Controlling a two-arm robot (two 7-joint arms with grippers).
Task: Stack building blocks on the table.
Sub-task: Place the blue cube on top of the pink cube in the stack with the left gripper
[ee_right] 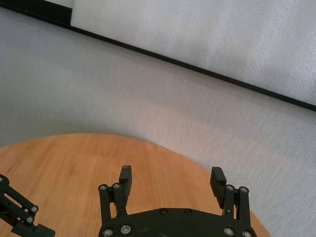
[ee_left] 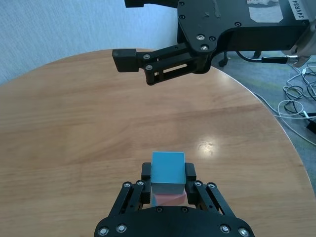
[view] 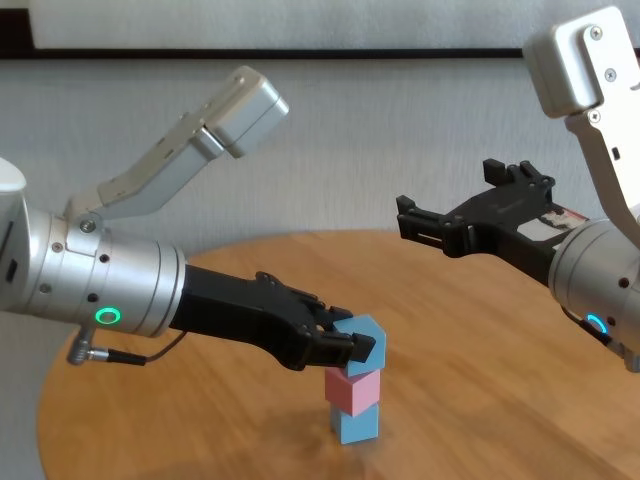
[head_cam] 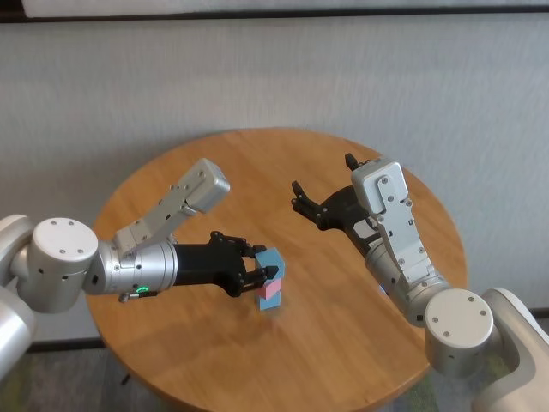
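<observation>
A: Round wooden tabletop [head_cam: 343,335], and near its front the top blue block [view: 366,342] sits skewed on the pink block [view: 354,388], left pincer [view: 352,345] clamped on it.

B: Let go crooked and it topples. Bottom blue block [view: 355,424] is hidden from the wrist; right pincer [head_cam: 324,190] hangs wide, well apart.

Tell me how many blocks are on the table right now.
3, all in one stack on the table: a blue block at the bottom, a pink block on it, and a second blue block on top, gripped by the left gripper.
</observation>
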